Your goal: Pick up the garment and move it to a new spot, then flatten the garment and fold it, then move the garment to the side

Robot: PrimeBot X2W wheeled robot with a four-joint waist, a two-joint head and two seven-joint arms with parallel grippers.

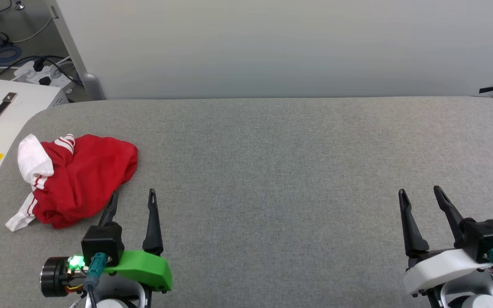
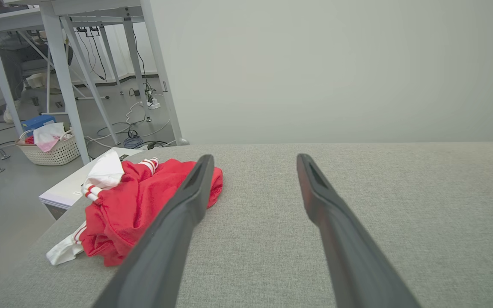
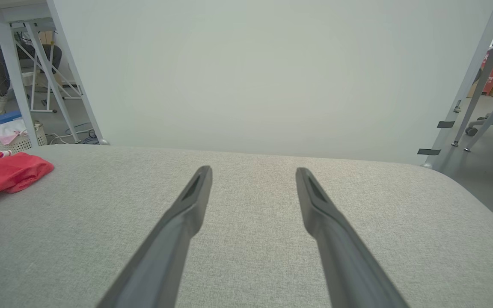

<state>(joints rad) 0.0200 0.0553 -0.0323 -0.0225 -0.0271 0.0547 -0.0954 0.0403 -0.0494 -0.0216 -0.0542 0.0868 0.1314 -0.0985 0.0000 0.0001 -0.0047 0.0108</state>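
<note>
Two arms held still well above the table (image 1: 272,171), jaws spread and empty: left gripper (image 1: 134,192) just beside the garment (image 1: 84,179), right gripper (image 1: 420,190) well apart.

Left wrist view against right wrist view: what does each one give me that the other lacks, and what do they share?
Left wrist view's own: the left gripper, open, most of the garment with its white sleeve, and a white case just past it.
Right wrist view's own: the right gripper, open, the rounded right corner of the tabletop, and a chair base on castors.
Shared: the grey table, the crumpled red cloth lying on it, a laundry basket on the floor, and the pale panel behind.
</note>
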